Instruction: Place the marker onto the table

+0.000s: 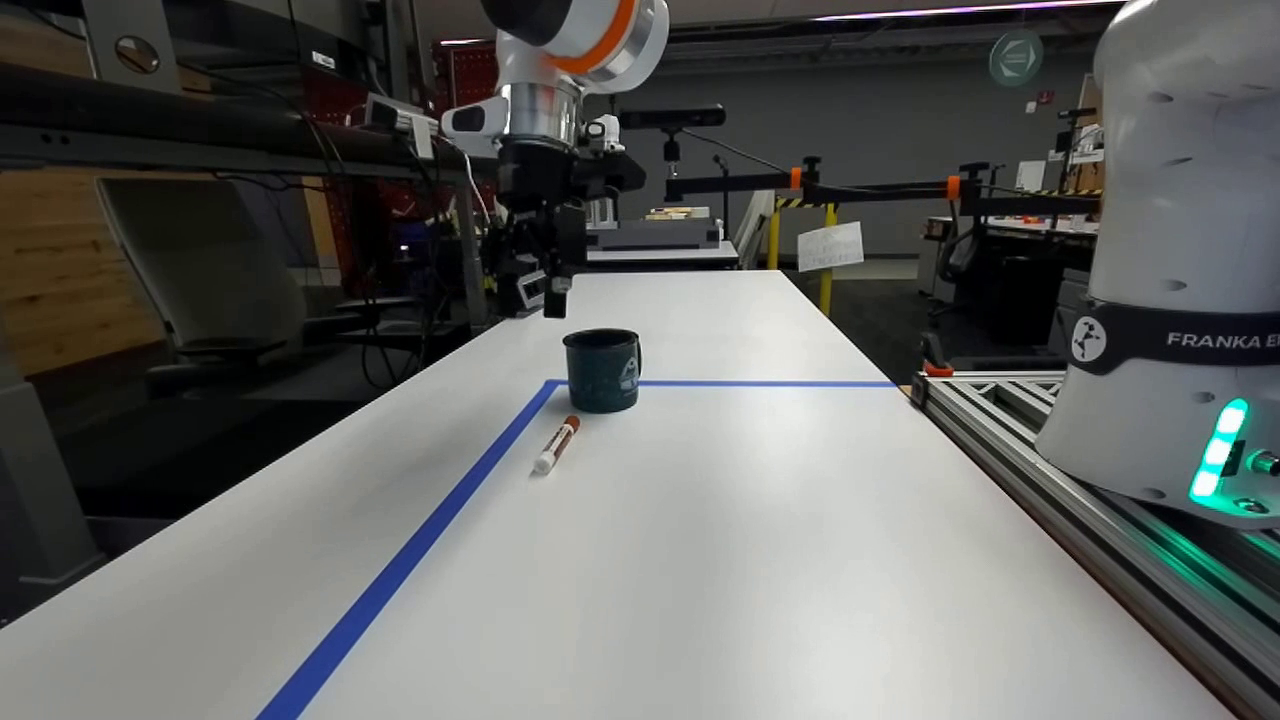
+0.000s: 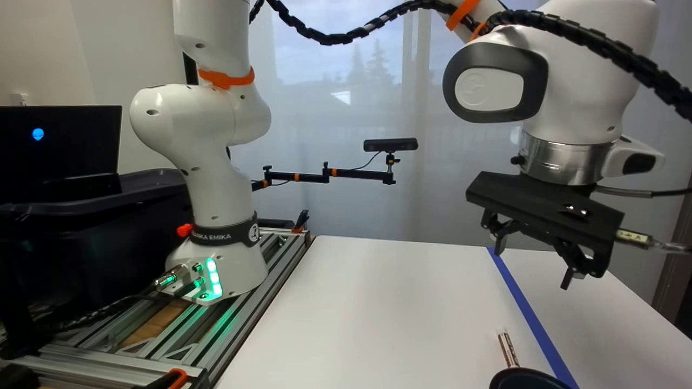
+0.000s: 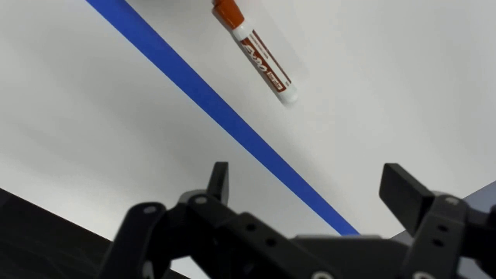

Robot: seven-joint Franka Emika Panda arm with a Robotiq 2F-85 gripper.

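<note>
Marker (image 3: 257,54) lies on its side on the white table (image 1: 800,560), just beside the upright dark mug (image 1: 602,372) and near a line of blue tape (image 1: 425,540). Its lettering is legible in the wrist view alone: EXPO in white on a red-brown label (image 3: 263,64), with what seems to be "low odor" in smaller type, below a rust-coloured cap (image 3: 229,14). The gripper (image 3: 306,166) hangs in the air over the table, its jaws wide apart, with tabletop and tape visible between them. In an exterior view the mug stands whole, bearing a pale emblem (image 1: 629,374) too small to read, and the tape turns a corner behind it; an exterior view catches only the mug's rim (image 2: 521,370), overlapping the marker's end. On the robot's white base (image 1: 1120,430) a black band (image 1: 1190,342) reads FRANKA E before the edge cuts it, while in an exterior view the band (image 2: 219,236) shows EMIKA. A black laptop (image 2: 81,146) carries a glowing blue alien-head logo (image 2: 38,134). Writing on a paper sheet (image 1: 830,246) is too faint to read.
</note>
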